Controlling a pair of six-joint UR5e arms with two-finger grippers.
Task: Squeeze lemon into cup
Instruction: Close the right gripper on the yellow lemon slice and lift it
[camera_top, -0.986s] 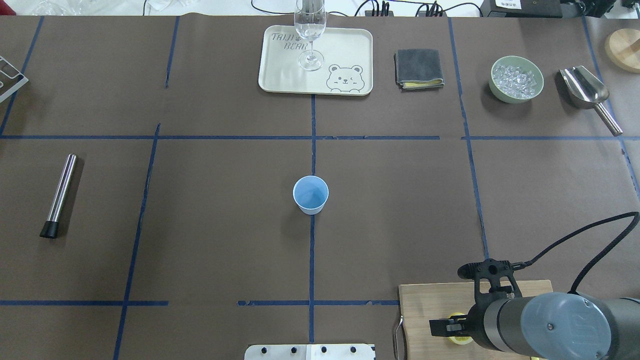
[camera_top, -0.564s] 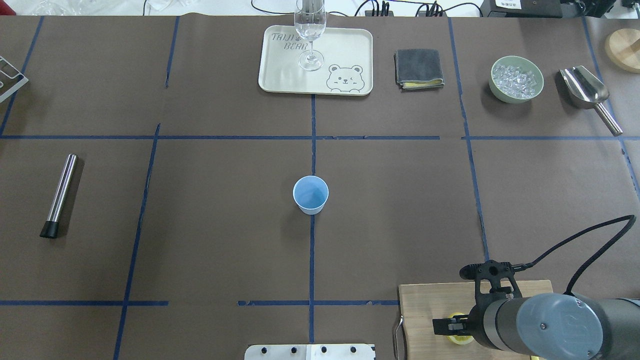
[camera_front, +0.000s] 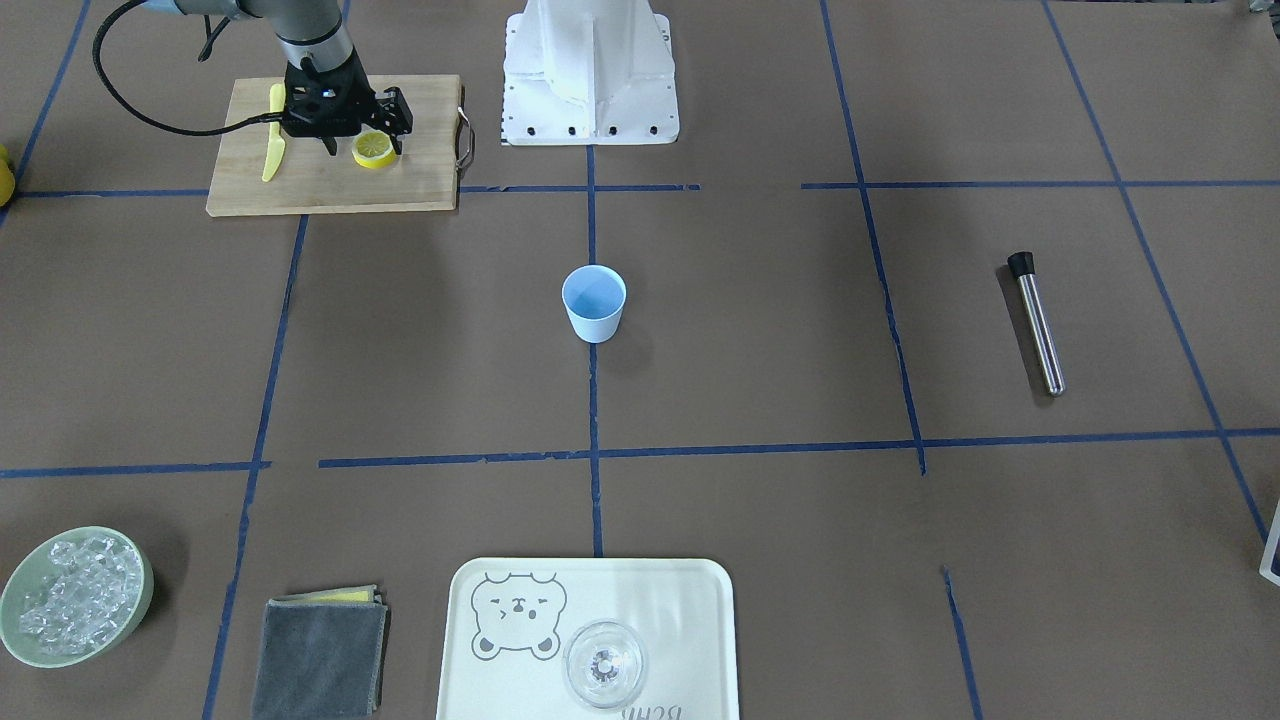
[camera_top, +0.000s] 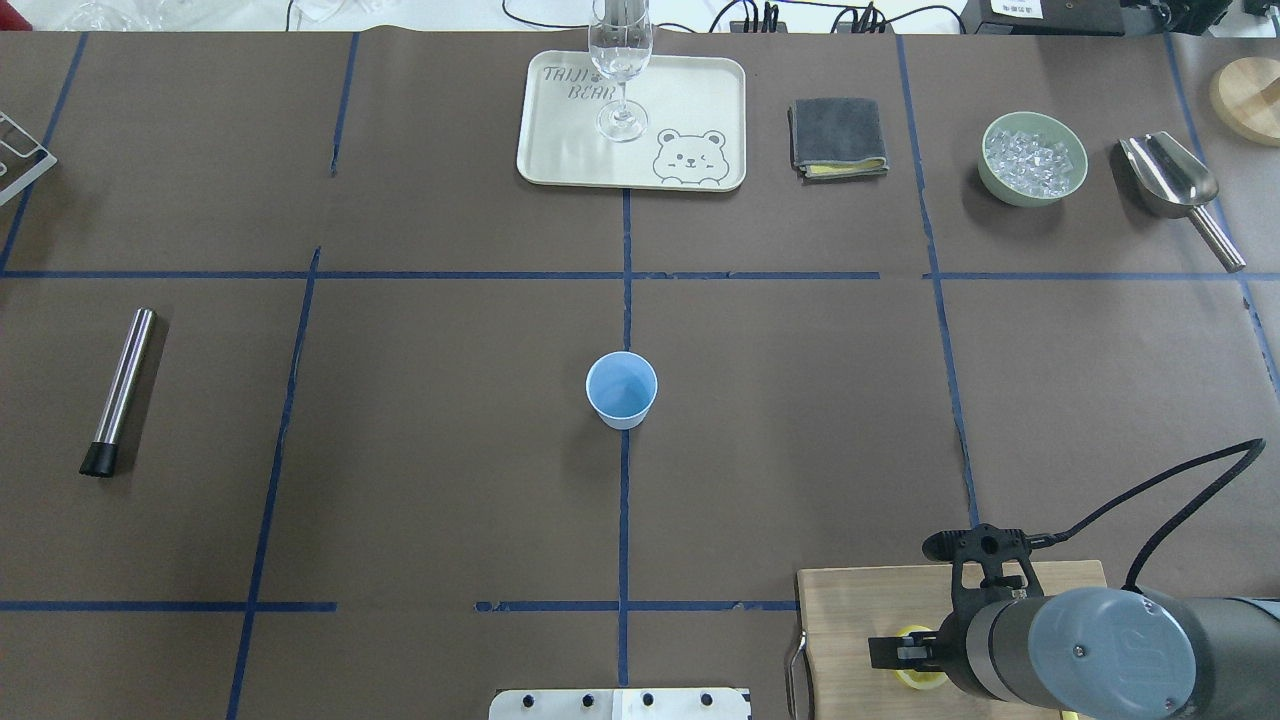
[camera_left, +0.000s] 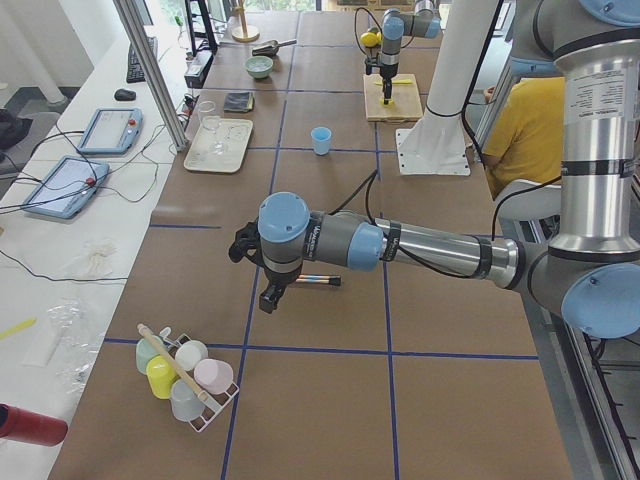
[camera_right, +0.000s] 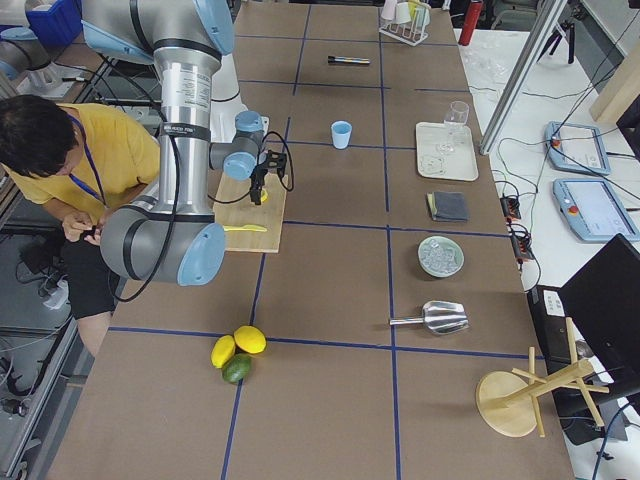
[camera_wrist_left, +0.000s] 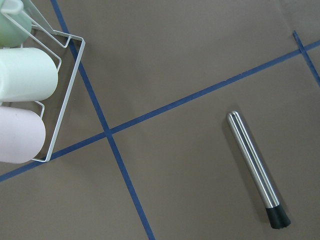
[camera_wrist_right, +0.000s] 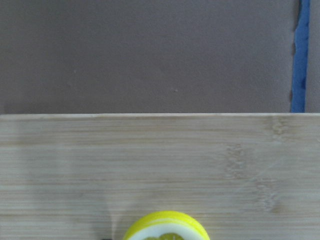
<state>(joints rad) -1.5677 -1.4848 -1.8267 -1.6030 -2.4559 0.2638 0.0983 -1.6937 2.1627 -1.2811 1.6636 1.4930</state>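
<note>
Lemon slice (camera_front: 373, 149) is lying cut face up on the wooden cutting board (camera_front: 330, 182), upper left of the front-facing view and bottom right of the overhead one. The right gripper (camera_front: 364, 138) hangs right over it with its jaws spread wide. As far as I can see it's not pinching anything. In the right wrist camera only the top of the slice pokes up at the bottom edge, with bare board beyond it. A yellow plastic knife (camera_front: 273, 150) lies on the same board, on the other side of the arm from the slice.

The cup (camera_front: 594, 303) stands upright dead centre of the table on a blue tape line, well apart from the board.

The left gripper (camera_left: 272, 297) only shows in the left side view, mid-frame, hovering above the table near a metal tube (camera_wrist_left: 255, 165), and honestly I can't tell if it's open or closed. Its wrist camera looks down on that tube and the corner of a wire rack (camera_wrist_left: 65, 90) with cups in it.

At the bottom of the front-facing view there's a tray (camera_front: 660, 600) with a glass (camera_front: 605, 663) on it, then a grey cloth (camera_front: 318, 655) and a green bowl of ice (camera_front: 148, 590).
</note>
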